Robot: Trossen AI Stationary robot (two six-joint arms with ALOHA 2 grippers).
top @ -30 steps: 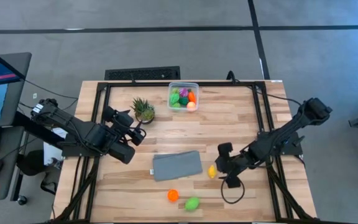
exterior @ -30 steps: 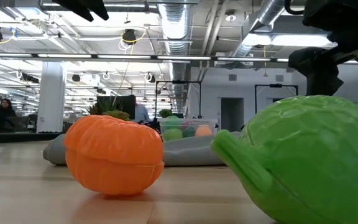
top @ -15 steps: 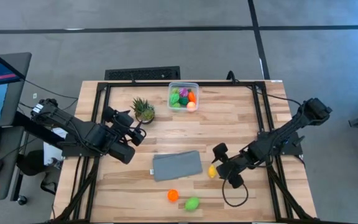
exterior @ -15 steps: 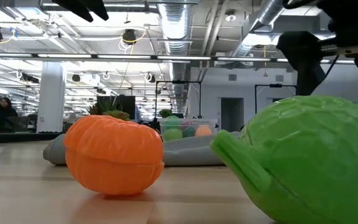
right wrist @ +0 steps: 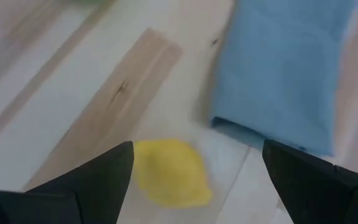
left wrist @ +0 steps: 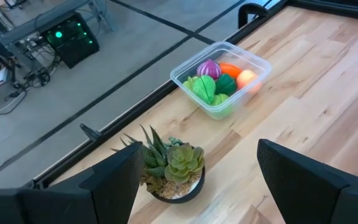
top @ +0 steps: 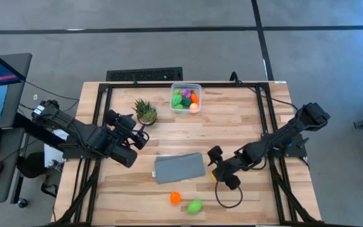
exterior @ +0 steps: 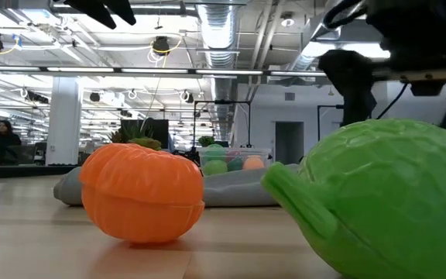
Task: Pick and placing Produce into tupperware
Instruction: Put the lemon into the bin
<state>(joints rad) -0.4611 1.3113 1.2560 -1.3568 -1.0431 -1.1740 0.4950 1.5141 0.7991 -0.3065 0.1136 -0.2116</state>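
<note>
The clear tupperware (top: 186, 98) stands near the table's far edge and holds several green, purple, orange and pink toy produce pieces (left wrist: 216, 78). A yellow fruit (right wrist: 171, 171) lies on the table at the grey cloth's right edge. An orange fruit (top: 175, 198) and a green one (top: 195, 206) rest by the near edge, large in the low view (exterior: 142, 194) (exterior: 385, 201). My right gripper (top: 218, 169) hovers open over the yellow fruit, one finger on either side (right wrist: 196, 152). My left gripper (top: 137, 129) waits open near the potted plant.
The flat grey cloth (top: 179, 168) lies mid-table, just left of the yellow fruit. The spiky potted plant (top: 145, 111) stands left of the tupperware, right in front of the left gripper (left wrist: 169, 165). A cable loop (top: 229, 197) lies below the right gripper. Bare wood stretches right of the tupperware.
My right gripper has moved toward the table's left, over the yellow fruit and closer to the cloth, and stays open. The fruit has not shifted. In the low view the right arm has slid leftward above the green fruit.
</note>
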